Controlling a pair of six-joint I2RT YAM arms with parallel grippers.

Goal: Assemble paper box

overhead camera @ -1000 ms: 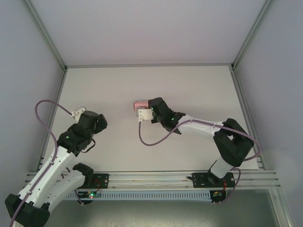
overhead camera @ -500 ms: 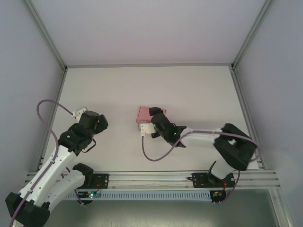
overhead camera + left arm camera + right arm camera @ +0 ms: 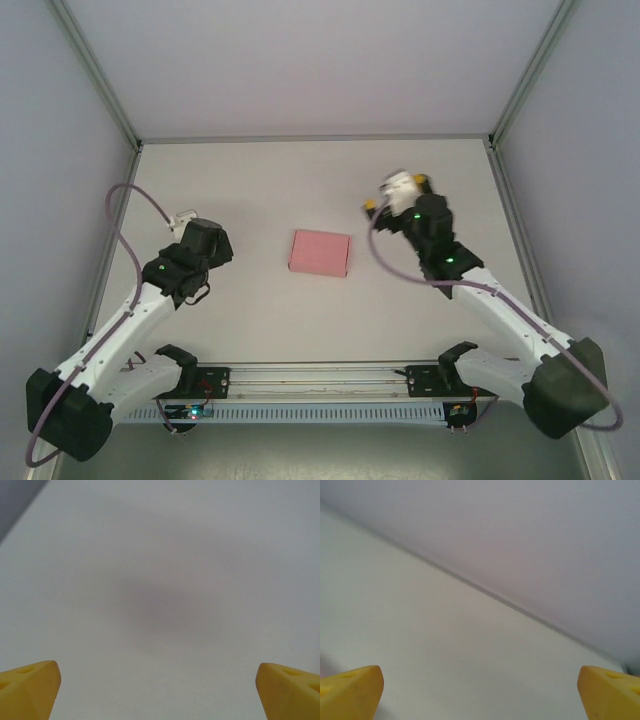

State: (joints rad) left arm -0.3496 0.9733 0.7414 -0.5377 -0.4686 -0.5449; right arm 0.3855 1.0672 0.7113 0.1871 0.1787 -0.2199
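Note:
The pink paper box [image 3: 320, 253] lies flat as a small closed rectangle in the middle of the white table, with nothing touching it. My right gripper [image 3: 398, 188] hangs up and to the right of it, well apart, blurred in the top view. In the right wrist view its yellow fingertips [image 3: 351, 692] stand wide apart with bare table between them, so the right gripper [image 3: 480, 692] is open. My left gripper [image 3: 190, 218] is off to the box's left, a good gap away. Its yellow fingertips [image 3: 29, 689] also stand wide apart over bare table, so the left gripper [image 3: 160, 690] is open.
Grey enclosure walls ring the table, with aluminium posts at the back corners [image 3: 137, 147]. The back wall's foot [image 3: 520, 607] crosses the right wrist view. The rail with both arm bases [image 3: 320, 380] runs along the near edge.
My right gripper opened and let go of the pink box, then swung away to the right and back. The box now lies flat on the table. The left arm shifted slightly.

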